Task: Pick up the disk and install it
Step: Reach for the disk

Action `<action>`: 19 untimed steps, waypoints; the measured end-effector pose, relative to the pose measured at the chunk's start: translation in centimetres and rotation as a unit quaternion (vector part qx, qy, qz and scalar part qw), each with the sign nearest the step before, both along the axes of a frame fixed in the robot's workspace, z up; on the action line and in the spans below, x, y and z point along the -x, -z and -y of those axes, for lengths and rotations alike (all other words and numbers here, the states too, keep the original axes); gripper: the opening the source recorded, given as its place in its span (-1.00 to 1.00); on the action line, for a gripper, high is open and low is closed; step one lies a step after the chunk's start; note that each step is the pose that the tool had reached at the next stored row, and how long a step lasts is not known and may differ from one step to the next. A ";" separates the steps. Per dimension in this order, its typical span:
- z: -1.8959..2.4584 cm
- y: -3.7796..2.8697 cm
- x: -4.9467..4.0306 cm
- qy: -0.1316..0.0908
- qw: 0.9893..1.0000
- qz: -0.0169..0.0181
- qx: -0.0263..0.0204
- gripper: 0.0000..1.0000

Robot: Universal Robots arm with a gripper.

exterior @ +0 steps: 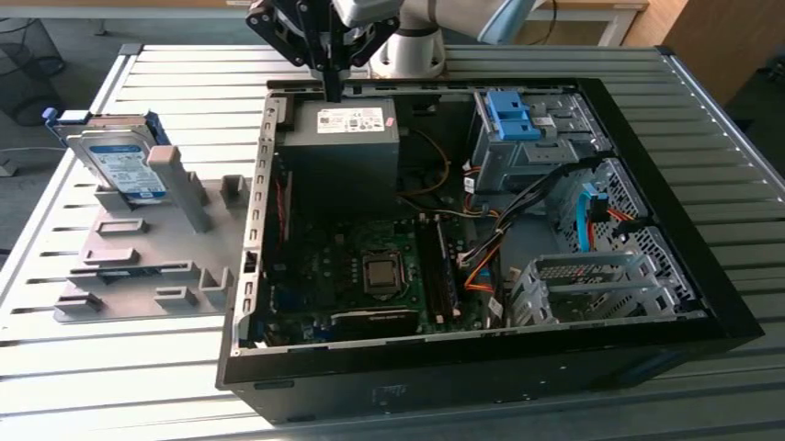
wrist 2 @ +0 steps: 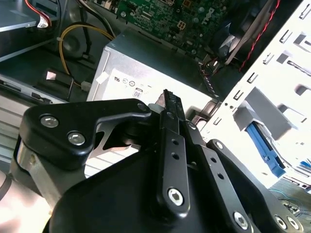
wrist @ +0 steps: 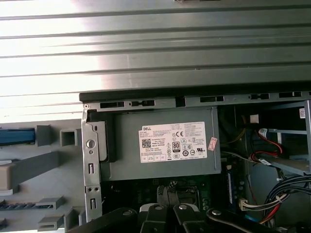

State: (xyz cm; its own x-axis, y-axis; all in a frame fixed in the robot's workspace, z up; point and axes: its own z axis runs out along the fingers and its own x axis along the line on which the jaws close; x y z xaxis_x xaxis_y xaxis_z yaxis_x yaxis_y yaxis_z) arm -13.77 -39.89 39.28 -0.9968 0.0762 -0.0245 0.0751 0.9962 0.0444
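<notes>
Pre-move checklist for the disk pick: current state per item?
1. Disk seated in holder: ok. The disk stands on edge in the grey fixture, at the exterior view's left.
2. Gripper empty: ok. The gripper is shut on nothing.
3. Gripper at disk: not ok. It hangs over the power supply inside the case, apart from the disk.
4. Disk top unobstructed: ok. Nothing lies on it.
5. Bay free: cannot tell. Cables run close beside the grey cage.
</notes>
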 end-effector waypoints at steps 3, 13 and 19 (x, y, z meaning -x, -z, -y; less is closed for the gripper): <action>0.00 0.01 0.09 0.000 1.000 0.000 0.000 -0.79; 0.00 0.04 0.46 0.000 1.000 0.000 0.000 -0.79; 0.00 0.07 0.69 0.000 1.000 0.000 0.000 -0.79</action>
